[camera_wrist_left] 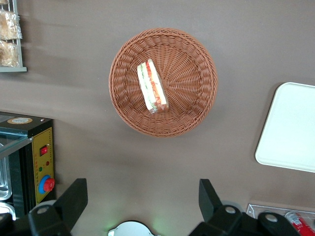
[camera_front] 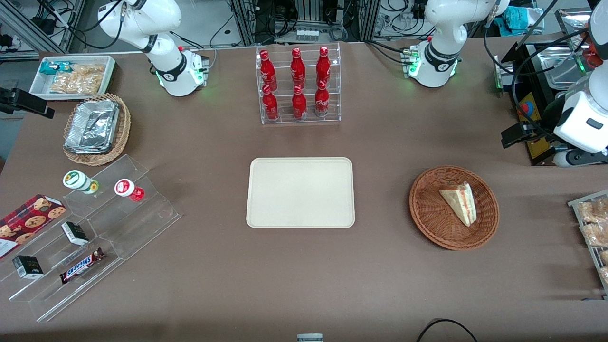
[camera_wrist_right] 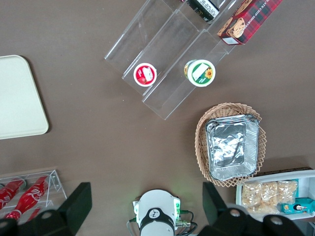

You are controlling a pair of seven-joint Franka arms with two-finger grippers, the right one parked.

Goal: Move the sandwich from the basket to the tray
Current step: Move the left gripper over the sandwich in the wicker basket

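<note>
The sandwich (camera_front: 460, 202), a pale wrapped wedge with red and green filling, lies in the round reddish-brown basket (camera_front: 427, 223) toward the working arm's end of the table. The cream tray (camera_front: 300, 192) lies bare at the table's middle, beside the basket. My left gripper (camera_wrist_left: 141, 187) is open and empty, high above the brown table between the arm's base and the basket. In the left wrist view the sandwich (camera_wrist_left: 152, 86) lies in the basket (camera_wrist_left: 197, 54), well apart from the fingers (camera_wrist_left: 76, 194). An edge of the tray (camera_wrist_left: 290, 128) shows there too.
A black control box (camera_front: 527, 107) stands close to the working arm. A wire rack of snacks (camera_front: 593, 228) sits beside the basket at the table's edge. A clear rack of red bottles (camera_front: 299, 85) stands farther from the camera than the tray. Acrylic steps (camera_front: 109, 223) with snacks lie toward the parked arm's end.
</note>
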